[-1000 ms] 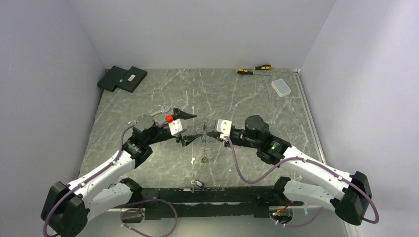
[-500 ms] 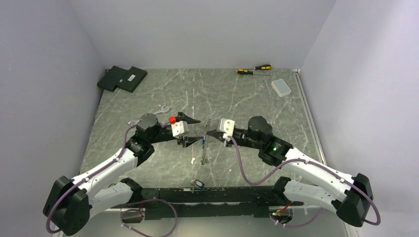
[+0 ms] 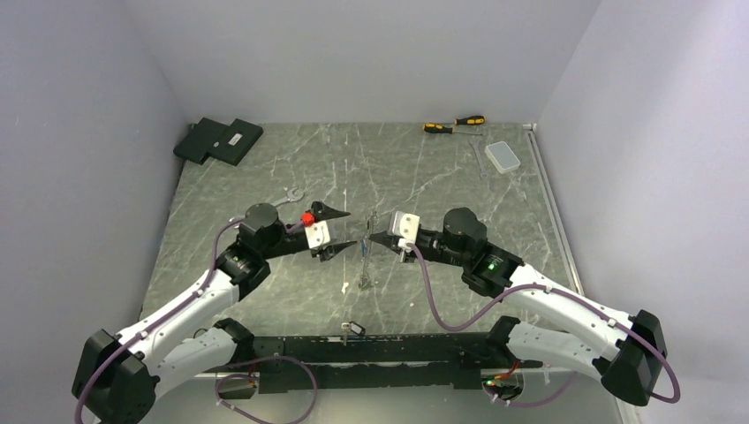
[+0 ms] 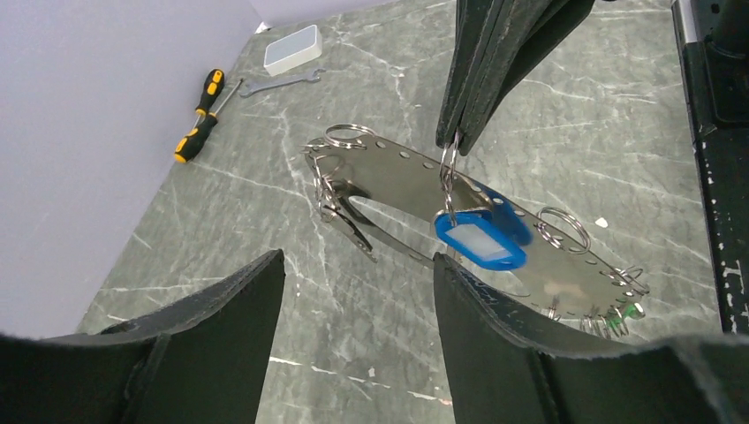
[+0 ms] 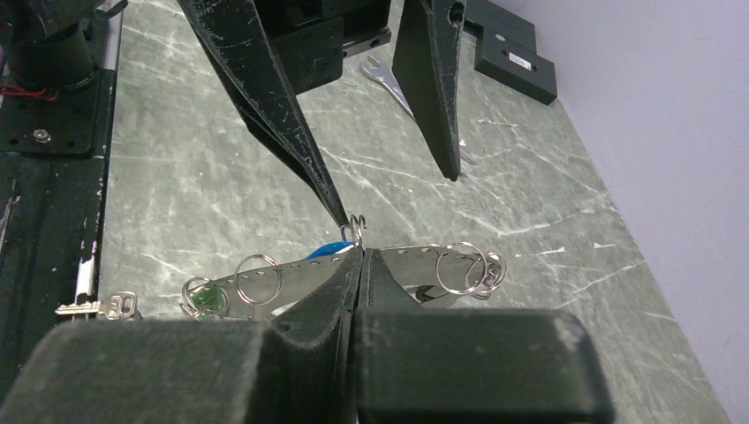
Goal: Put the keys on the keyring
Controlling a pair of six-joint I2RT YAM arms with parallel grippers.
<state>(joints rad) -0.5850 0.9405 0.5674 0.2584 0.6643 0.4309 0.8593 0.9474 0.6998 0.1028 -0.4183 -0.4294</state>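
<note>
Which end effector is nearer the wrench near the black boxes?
Left. The left end effector sits between the wrench and the right end effector, which is further off.

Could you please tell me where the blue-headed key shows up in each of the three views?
Top external: picture centre, on the hanging keyring; too small to tell apart.
Left wrist: the blue key right of centre, dangling under the right gripper.
Right wrist: only a blue sliver just left of centre, behind that gripper's tips.
Shared landmark: the silvery keyring, in all three.
</note>
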